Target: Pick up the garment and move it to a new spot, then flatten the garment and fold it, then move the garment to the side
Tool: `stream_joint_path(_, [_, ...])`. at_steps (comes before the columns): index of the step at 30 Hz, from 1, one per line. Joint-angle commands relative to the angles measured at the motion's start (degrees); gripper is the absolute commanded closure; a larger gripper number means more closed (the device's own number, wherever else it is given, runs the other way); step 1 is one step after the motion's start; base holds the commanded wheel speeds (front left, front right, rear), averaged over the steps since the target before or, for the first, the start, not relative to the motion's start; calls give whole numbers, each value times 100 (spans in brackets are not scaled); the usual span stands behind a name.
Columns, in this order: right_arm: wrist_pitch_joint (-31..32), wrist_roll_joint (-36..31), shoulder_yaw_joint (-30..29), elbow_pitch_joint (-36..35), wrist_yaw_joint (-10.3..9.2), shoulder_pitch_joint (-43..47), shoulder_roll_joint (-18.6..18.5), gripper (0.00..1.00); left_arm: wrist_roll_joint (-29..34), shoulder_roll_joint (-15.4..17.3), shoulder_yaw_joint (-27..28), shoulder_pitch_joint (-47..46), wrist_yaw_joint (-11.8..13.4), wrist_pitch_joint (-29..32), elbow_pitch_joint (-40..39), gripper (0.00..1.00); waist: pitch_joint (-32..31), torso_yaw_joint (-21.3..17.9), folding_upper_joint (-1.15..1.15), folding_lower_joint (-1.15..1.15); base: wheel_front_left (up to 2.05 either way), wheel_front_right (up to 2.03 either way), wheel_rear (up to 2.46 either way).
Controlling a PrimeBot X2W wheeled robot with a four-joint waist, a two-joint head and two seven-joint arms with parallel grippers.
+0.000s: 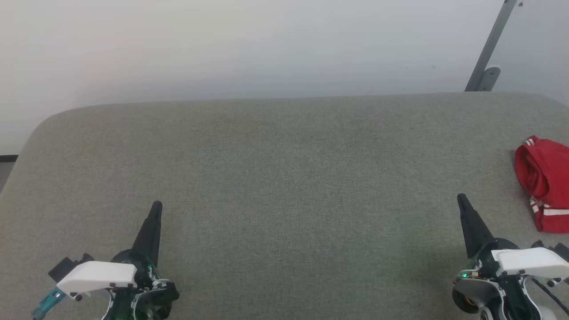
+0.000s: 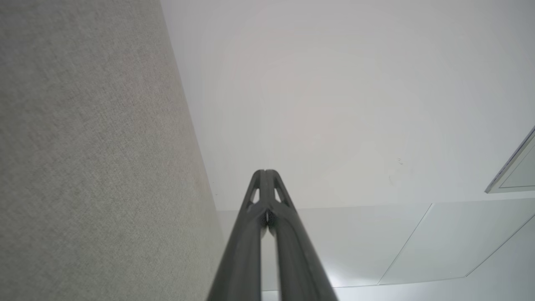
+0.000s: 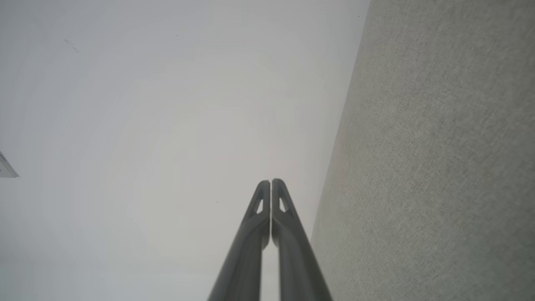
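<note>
The garment point(image 1: 546, 183), red with red-white striped trim, lies bunched up at the far right edge of the head view on the grey fabric surface point(image 1: 284, 178); part of it runs out of frame. My right gripper point(image 1: 461, 198) is shut and empty at the lower right, its tips a short way left of and below the garment, not touching it. At the lower left my left gripper point(image 1: 156, 205) is shut and empty, far from the garment. In the wrist views both the left gripper point(image 2: 265, 171) and the right gripper point(image 3: 271, 181) show fingers pressed together, pointing past the surface's edge toward the wall.
A pale wall point(image 1: 266, 44) rises behind the surface's rounded far edge. A grey metal bar with a foot bracket point(image 1: 488, 58) leans at the back right. The surface's left corner point(image 1: 40, 129) curves off.
</note>
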Motion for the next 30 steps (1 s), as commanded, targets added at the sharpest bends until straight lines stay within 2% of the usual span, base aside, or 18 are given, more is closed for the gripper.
stream_joint_path(1, [14, 24, -9, -19, 2, -26, 22, 100, -18, -18, 16, -61, -26, 18, -5, 100, 0, 0, 0, 0, 0, 0, 0])
stream_joint_path(30, [13, 24, -8, -19, 2, -26, 22, 100, -19, -18, 15, -61, -27, 17, -6, 100, 0, 0, 0, 0, 0, 0, 0])
